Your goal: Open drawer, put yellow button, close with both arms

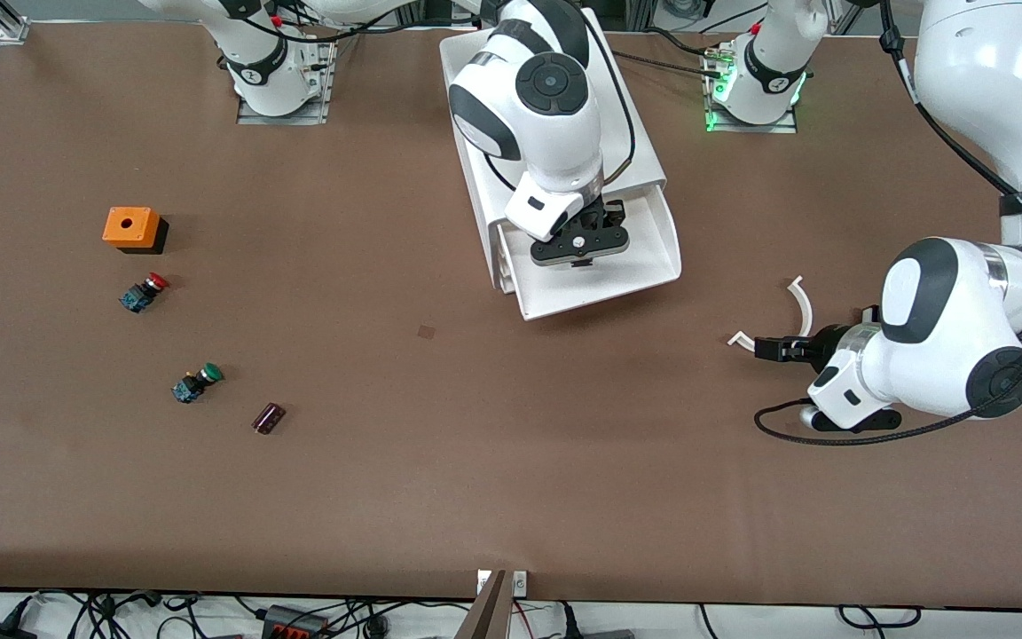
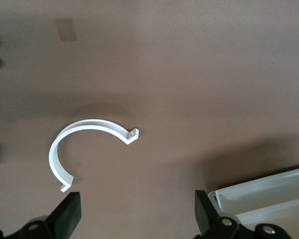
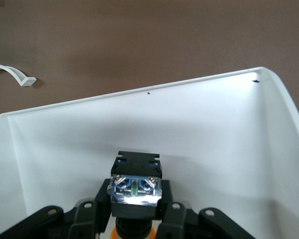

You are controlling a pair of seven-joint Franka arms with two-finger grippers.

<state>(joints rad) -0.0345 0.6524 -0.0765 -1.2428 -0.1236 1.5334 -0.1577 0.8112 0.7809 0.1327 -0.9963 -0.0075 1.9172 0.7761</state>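
Observation:
The white drawer (image 1: pixel 648 257) stands pulled out of its white cabinet (image 1: pixel 640 133) at the middle of the table. My right gripper (image 1: pixel 582 253) hangs over the open drawer and is shut on the yellow button (image 3: pixel 134 186). The button's black-and-blue body shows between the fingers, with a sliver of its orange cap, above the drawer's white floor (image 3: pixel 214 129). In the front view the gripper hides the button. My left gripper (image 1: pixel 764 348) is open and empty, high over the table toward the left arm's end, next to a white curved clip (image 2: pixel 74 144). Its fingers (image 2: pixel 65 216) stand wide apart.
The white curved clip (image 1: pixel 802 306) lies between the drawer and the left gripper. Toward the right arm's end lie an orange box (image 1: pixel 132 228), a red-capped button (image 1: pixel 144 293), a green-capped button (image 1: pixel 197 382) and a small dark cylinder (image 1: pixel 269 418). A drawer corner (image 2: pixel 269 191) shows in the left wrist view.

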